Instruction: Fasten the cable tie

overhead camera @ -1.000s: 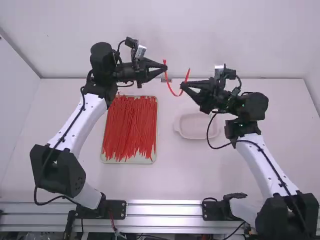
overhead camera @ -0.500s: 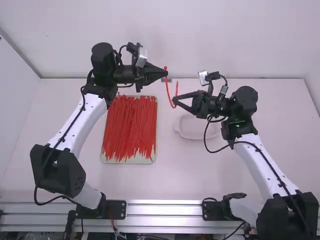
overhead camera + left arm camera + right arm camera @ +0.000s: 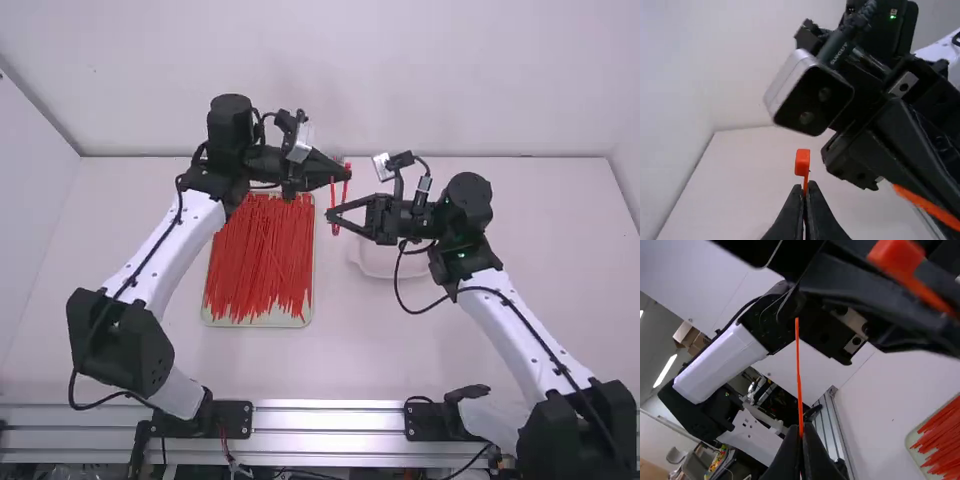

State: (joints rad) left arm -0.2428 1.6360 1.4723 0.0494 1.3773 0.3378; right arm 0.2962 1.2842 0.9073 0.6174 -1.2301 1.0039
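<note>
White surface [image 3: 560, 230] below, and on it the tray [image 3: 255, 322] is heaped with spare ties [image 3: 262, 255], all red, lengthwise. Beside it sits the pale dish [image 3: 360, 262], partly behind the right arm. Up in the air, the left pincer [image 3: 346, 176] is pressed together on the tie [image 3: 333, 198] just under its head, and the right pincer [image 3: 332, 213] nips the strap lower down. The tie is bent into a narrow U between them, over the gap between tray and dish. A second ago it curved farther back; the right pincer has since swung leftward and under the left one.
</note>
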